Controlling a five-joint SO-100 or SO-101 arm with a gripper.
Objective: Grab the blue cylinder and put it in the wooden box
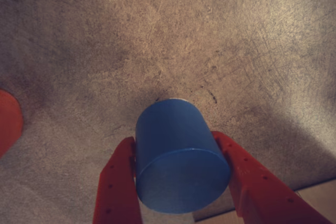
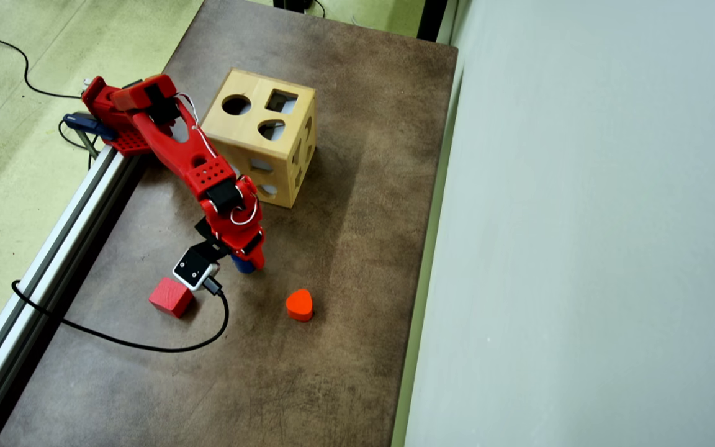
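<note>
The blue cylinder (image 1: pixel 181 156) sits between my two red fingers (image 1: pixel 118 187), one flat round end facing the wrist camera and its curved side running away toward the surface (image 1: pixel 173 40). My end effector (image 1: pixel 181 182) is closed narrow on it, a finger pressed against each side of the curved wall, which is the sensible way to take a round block: the flat ends stay free and the body cannot roll out sideways. In the wrist view the far end seems close to the surface or just off it; the shadow under it is too soft for me to say which.

In the overhead view only a sliver of the blue cylinder (image 2: pixel 244 265) shows under my wrist, near the middle of the brown surface (image 2: pixel 345 347). The red cube (image 2: pixel 172 297) lies a little to the lower left of it and the orange-red heart block (image 2: pixel 299 305) to the lower right, both apart from my fingers, so neither is in the way; I take the orange edge at the left of the wrist view to be one of them.

The wooden box (image 2: pixel 264 136) stands beyond my arm, toward the top of that view, near my base. Its top face carries a round hole (image 2: pixel 236 104), a square one and a rounded one. I judge the grab is made and the carry to the box is what remains, with the round hole the fitting entry.
</note>
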